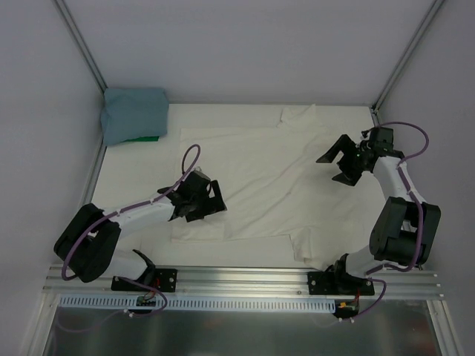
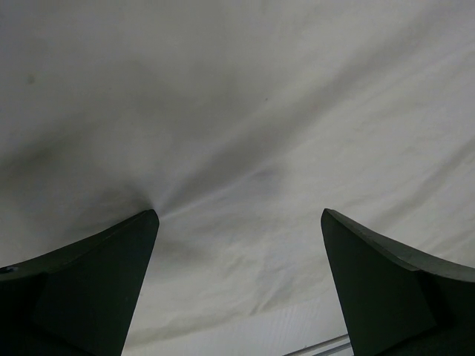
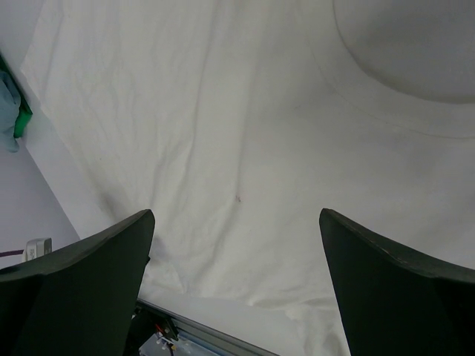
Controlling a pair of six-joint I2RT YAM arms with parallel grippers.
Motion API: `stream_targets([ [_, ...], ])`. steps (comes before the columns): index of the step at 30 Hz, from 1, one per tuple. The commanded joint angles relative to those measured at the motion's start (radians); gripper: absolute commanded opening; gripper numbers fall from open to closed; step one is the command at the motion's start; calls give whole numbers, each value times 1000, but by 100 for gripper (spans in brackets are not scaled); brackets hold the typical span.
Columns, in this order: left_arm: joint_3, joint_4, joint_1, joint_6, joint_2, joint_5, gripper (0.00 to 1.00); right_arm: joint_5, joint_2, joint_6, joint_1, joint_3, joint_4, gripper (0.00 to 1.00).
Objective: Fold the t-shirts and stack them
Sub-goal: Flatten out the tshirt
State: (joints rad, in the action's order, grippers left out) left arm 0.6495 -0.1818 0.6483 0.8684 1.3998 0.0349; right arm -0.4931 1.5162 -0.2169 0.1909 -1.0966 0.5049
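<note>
While the cream t-shirt (image 1: 274, 174) lies spread flat across the middle of the white table (image 1: 137, 174) in the top view, the teal-blue t-shirt (image 1: 133, 111) sits folded in the far left corner, well apart from it, on a green thing (image 1: 146, 139) that peeks out at its near edge. The left gripper (image 1: 220, 199) hangs over the cream shirt's near left part, jaws spread wide and holding nothing. The right gripper (image 1: 334, 167) hangs over the shirt's right side, just as wide and empty.

In the left wrist view, the left gripper (image 2: 239, 215) frames only softly creased cream cloth (image 2: 237, 111) between its two dark, parted fingers.

In the right wrist view, the right gripper (image 3: 236, 215) is likewise splayed over the cream t-shirt (image 3: 223, 133), with the collar (image 3: 386, 104) curving at the upper right. A sliver of the teal-blue t-shirt (image 3: 7, 111) shows at the left edge.
</note>
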Motion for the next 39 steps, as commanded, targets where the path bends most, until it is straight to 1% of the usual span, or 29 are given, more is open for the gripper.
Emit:
stream_targets([
  [1,-146,-309,33,41,13,51,99,-16,-67,-4,15,4,-3,99],
  [6,-208,-343,68,83,-94,54,99,-10,-94,8,18,18,12,100],
  [9,-188,-377,106,96,-201,63,99,-7,-116,17,18,26,23,100],
  [10,-177,-383,125,90,-275,69,99,-9,-129,16,18,27,21,100],
  [12,-130,-374,137,37,-349,85,99,-15,-142,16,18,23,24,99],
  [13,-116,-361,139,11,-426,86,99,-16,-149,19,19,18,30,100],
  [14,-100,-346,139,-12,-465,85,99,-16,-162,21,18,11,43,99],
  [15,-81,-299,139,-63,-507,80,99,-16,-168,22,18,3,50,99],
  [16,-70,-274,139,-89,-583,79,99,-16,-174,24,18,-15,60,99],
  [19,-22,-209,139,-179,-679,100,99,-19,-205,25,18,-39,83,99],
  [21,31,-217,139,-225,-682,141,99,-30,-217,27,18,-43,86,99],
  [23,79,-263,139,-256,-630,151,99,-33,-212,30,12,-40,83,99],
  [27,95,-271,139,-243,-585,123,99,-22,-153,24,-2,-2,54,99],
  [30,69,-231,139,-217,-596,97,99,-47,-16,7,-5,3,34,99],
  [31,65,-223,139,-210,-608,95,99,-56,55,1,-7,3,26,99],
  [33,67,-219,139,-204,-619,95,98,-90,114,-15,-10,0,-3,99],
  [35,73,-223,139,-204,-628,102,99,-91,172,-33,-16,-3,-29,99],
  [39,78,-234,139,-207,-631,109,99,-104,289,-47,-60,-58,-25,99],
])
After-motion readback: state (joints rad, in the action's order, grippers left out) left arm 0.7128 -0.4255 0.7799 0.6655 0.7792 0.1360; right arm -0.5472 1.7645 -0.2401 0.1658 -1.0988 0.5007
